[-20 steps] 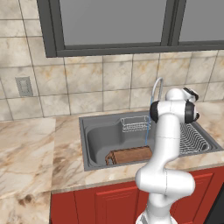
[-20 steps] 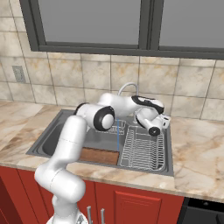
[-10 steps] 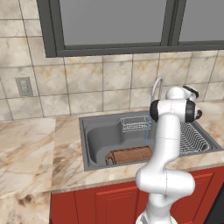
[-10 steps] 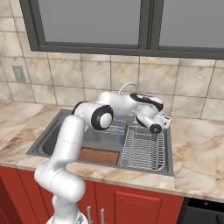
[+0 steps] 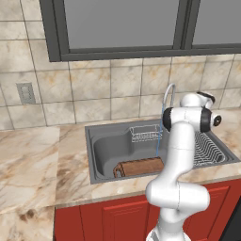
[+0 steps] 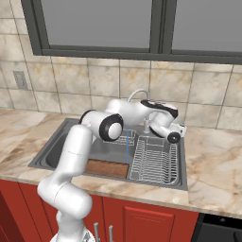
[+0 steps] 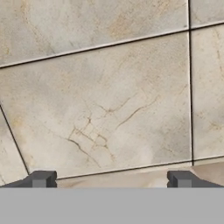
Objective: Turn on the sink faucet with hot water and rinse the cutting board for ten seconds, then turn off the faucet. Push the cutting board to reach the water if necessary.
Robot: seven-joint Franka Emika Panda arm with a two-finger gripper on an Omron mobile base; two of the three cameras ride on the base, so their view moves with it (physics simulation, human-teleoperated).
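Note:
The sink faucet [image 5: 167, 94] [image 6: 134, 94] arches over the dark grey sink [image 5: 92, 155] [image 6: 50, 152]. A thin blue stream of water [image 5: 157, 135] [image 6: 127, 149] falls from the spout. It comes down at the right end of the reddish-brown cutting board [image 5: 140, 167] [image 6: 106, 168], which lies along the basin's front wall. My hand [image 6: 166, 124] hovers beside the faucet's base, above the back of the sink. In the hand view my gripper [image 7: 110, 179] is open, its fingertips [image 7: 41, 179] wide apart with nothing between them. It faces the beige wall tiles [image 7: 109, 100].
A small wire basket [image 5: 143, 133] sits at the back of the basin. A wire dish rack [image 5: 208, 148] [image 6: 155, 160] fills the sink's right part. Marble counter [image 5: 28, 164] [image 6: 212, 156] runs on both sides, and a window is above the tiled wall.
My hand has shifted slightly by the faucet base. The water keeps running and the cutting board has stayed put.

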